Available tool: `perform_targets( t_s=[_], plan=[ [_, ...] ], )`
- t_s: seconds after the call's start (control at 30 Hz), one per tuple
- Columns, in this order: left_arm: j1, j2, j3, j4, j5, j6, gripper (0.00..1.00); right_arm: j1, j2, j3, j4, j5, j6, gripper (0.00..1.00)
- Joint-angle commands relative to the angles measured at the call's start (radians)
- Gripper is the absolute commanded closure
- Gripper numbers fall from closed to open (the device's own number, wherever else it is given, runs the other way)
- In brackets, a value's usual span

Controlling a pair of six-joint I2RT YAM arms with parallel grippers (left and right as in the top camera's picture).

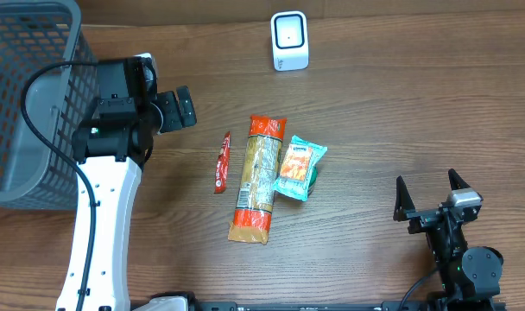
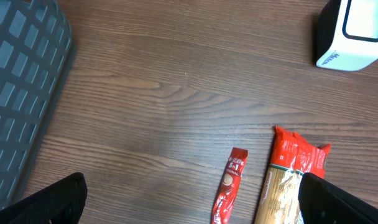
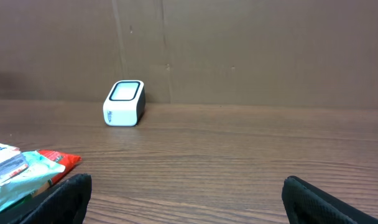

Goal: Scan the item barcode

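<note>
Three items lie mid-table: a thin red sachet, a long pasta packet with red ends, and a teal snack bag leaning on the packet's right side. The white barcode scanner stands at the back, well apart from them. My left gripper hovers left of the sachet, open and empty. In the left wrist view the sachet and packet lie between its spread fingers. My right gripper is open and empty near the front right, facing the scanner.
A grey mesh basket fills the back left corner, beside the left arm; its wall shows in the left wrist view. Bare wood lies between the items and the right gripper. A brown wall rises behind the scanner.
</note>
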Motion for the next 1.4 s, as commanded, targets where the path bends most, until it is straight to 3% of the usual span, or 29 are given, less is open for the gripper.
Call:
perform_targets(
  t_s=[0.0, 0.6, 0.8, 1.1, 1.37],
  plan=[
    [0.000, 0.006, 0.005, 0.000, -0.013, 0.013, 0.00, -0.002, -0.010, -0.010, 0.002, 0.002, -0.003, 0.00],
    [0.000, 0.006, 0.005, 0.000, -0.013, 0.013, 0.00, -0.002, -0.010, -0.010, 0.002, 0.000, -0.001, 0.00],
    [0.000, 0.006, 0.005, 0.000, -0.013, 0.013, 0.00, -0.002, -0.010, -0.010, 0.013, -0.090, 0.015, 0.00],
    [0.000, 0.006, 0.005, 0.000, -0.013, 0.013, 0.00, -0.002, -0.010, -0.008, 0.011, -0.085, 0.137, 0.00],
    [0.000, 0.006, 0.005, 0.000, -0.013, 0.013, 0.00, -0.002, 0.000, 0.179, -0.154, -0.047, 0.139, 0.00]
  ],
)
